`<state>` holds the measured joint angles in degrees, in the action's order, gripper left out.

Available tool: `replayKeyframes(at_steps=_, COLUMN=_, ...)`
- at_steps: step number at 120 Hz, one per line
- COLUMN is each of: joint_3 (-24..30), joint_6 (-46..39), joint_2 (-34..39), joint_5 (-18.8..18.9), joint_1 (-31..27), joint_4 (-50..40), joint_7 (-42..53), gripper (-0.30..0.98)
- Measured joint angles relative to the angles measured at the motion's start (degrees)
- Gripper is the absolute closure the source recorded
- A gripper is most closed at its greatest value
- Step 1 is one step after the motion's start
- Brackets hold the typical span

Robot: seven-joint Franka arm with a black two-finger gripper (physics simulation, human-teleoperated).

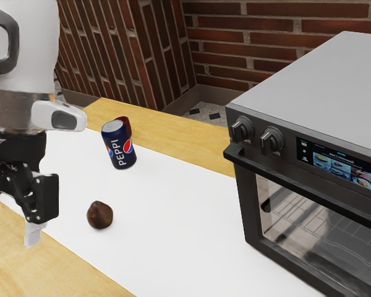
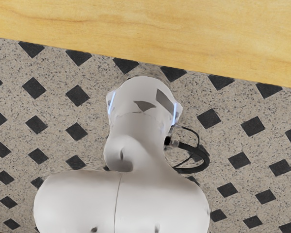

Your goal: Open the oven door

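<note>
At the exterior view's left, I see the black gripper (image 1: 13, 224) with its fingers spread, nothing between them. Next comes a brown, pointed lump (image 1: 99, 215) on the table's white strip (image 1: 173, 216), then a dark blue can (image 1: 119, 145), upright, with a red thing (image 1: 125, 124) partly hidden behind it. Pale wood (image 1: 167, 135) borders the strip; beyond are a speckled floor with dark diamonds (image 1: 204, 114) and brick walls (image 1: 244, 46). At the exterior view's right, the grey oven (image 1: 309, 80) stands with its glass door (image 1: 321, 232) shut.
</note>
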<state>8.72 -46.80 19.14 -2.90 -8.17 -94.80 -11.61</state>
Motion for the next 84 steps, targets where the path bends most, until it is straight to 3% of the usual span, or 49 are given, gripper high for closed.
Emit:
replayKeyframes(at_steps=14, joint_3=-0.14, joint_6=-12.74, joint_2=-2.76, joint_5=-0.44, joint_1=-0.39, joint_4=0.06, joint_7=-5.31, gripper=0.00)
replayKeyframes(at_steps=34, joint_3=-0.40, joint_6=-23.21, joint_2=-0.62, joint_5=-1.38, joint_1=0.85, joint_4=3.21, joint_7=-11.49, gripper=0.00)
replayKeyframes(at_steps=49, joint_3=0.17, joint_6=-42.47, joint_2=17.83, joint_5=-3.69, joint_1=5.26, joint_4=-25.11, joint_7=-15.15, gripper=0.00)
replayKeyframes(at_steps=57, joint_3=1.97, joint_6=-52.15, joint_2=22.04, joint_5=-5.44, joint_1=7.46, joint_4=-32.76, joint_7=-17.33, gripper=0.00)
replayKeyframes(at_steps=69, joint_3=-3.30, joint_6=-62.82, joint_2=16.28, joint_5=-6.38, joint_1=17.84, joint_4=-30.75, joint_7=-21.55, gripper=0.00)
replayKeyframes(at_steps=84, joint_3=-4.01, joint_6=-71.23, joint_2=8.39, joint_5=-6.85, joint_1=21.01, joint_4=-25.32, joint_7=-26.34, gripper=0.00)
